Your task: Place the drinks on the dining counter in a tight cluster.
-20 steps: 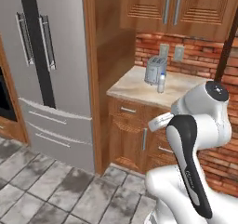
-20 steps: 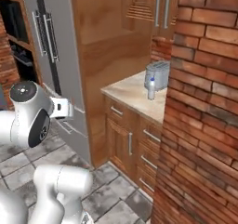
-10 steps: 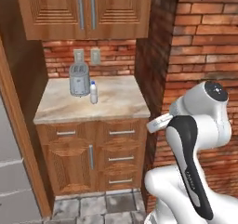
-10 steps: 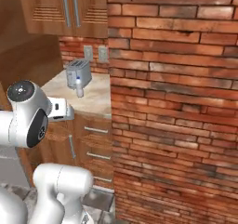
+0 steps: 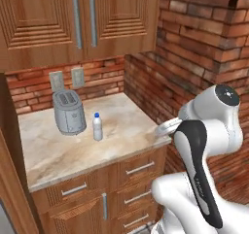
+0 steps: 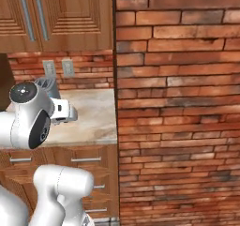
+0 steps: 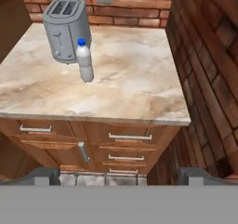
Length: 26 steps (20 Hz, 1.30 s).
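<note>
A slim white bottle with a blue cap stands upright on the small marbled counter, just right of the steel toaster. In the hand view the bottle is ahead and to the left, touching nothing. My gripper hangs in front of the counter's edge, well short of the bottle. Its fingertips are wide apart with nothing between them, so it is open. The amber-yellow bottle, the grey-brown bottle and the dining counter are out of view.
A brick wall closes in the counter's right side and shows large in the right base view. Wooden upper cabinets hang over the counter, with drawers below it. Two wall outlets sit behind the toaster.
The whole picture has swung, so the base has moved: the fridge has left the view and the toaster counter is now close and centred. The arm keeps its pose.
</note>
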Motion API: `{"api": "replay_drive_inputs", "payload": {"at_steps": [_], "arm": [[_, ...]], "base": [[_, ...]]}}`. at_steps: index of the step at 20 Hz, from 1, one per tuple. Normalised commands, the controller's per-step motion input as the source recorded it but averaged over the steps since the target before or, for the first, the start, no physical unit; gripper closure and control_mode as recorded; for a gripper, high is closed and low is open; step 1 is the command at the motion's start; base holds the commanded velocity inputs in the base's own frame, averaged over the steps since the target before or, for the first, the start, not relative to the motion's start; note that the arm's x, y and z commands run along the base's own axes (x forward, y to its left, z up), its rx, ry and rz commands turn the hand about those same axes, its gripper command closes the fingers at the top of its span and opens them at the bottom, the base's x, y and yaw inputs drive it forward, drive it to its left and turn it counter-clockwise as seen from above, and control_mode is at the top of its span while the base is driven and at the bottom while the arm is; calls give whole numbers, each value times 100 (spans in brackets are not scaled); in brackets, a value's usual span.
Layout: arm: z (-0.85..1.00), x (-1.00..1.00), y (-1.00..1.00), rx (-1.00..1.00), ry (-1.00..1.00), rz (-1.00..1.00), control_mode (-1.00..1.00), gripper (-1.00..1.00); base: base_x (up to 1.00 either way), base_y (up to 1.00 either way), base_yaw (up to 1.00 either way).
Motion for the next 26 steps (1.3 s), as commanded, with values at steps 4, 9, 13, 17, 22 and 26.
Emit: {"api": "replay_drive_inputs", "payload": {"at_steps": [4,9,13,17,22,26], "arm": [[0,0,0,0,0,0,100,-100],[0,0,0,0,0,0,100,-100],[0,0,0,0,0,0,100,-100],[0,0,0,0,0,0,100,-100],[0,0,0,0,0,0,100,-100],[0,0,0,0,0,0,100,-100]], "base": [[47,67,-17],[40,72,-17],[16,53,-14],[0,9,-3],[0,0,0],[0,0,0]]}}
